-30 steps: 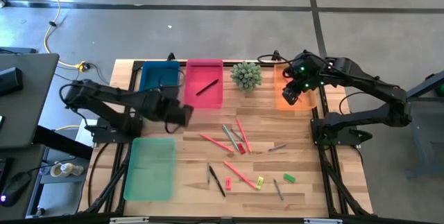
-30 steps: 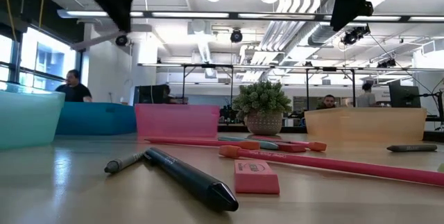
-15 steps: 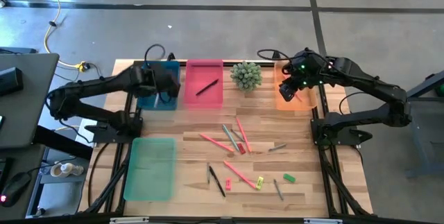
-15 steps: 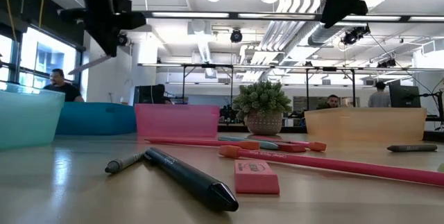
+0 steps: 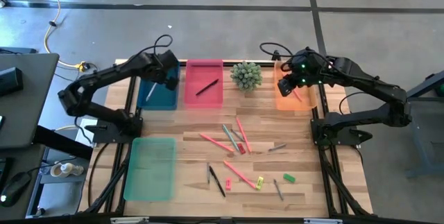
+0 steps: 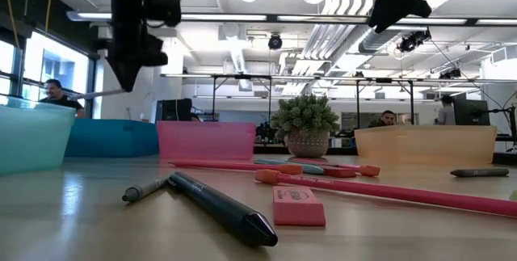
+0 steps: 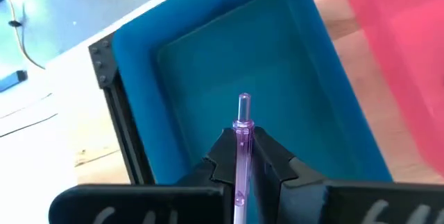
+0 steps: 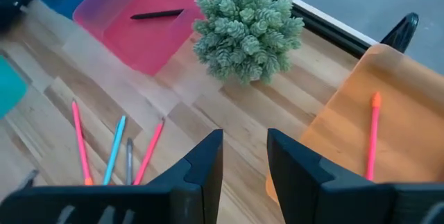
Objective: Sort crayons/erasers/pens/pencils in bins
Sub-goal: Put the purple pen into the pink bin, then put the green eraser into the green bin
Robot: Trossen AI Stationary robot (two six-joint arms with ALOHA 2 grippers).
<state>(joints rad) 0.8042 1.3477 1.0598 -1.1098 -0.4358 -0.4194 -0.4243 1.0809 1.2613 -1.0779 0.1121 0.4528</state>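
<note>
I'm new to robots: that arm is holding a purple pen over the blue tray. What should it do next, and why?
Probably open its fingers. The left gripper is shut on the purple pen, right above the blue tray, so letting go should drop it in.

Purple pen (image 7: pixel 242 148) upright in left pincer (image 7: pixel 243 156), above empty teal-blue bin (image 7: pixel 208 57).

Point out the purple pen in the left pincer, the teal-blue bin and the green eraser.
purple pen (image 7: pixel 242 137): left wrist view, mid-shaft above the clamping fingers.
teal-blue bin (image 7: pixel 229 64): left wrist view, bare floor.
green eraser (image 5: pixel 288 178): high view, its centre, on the table.
</note>
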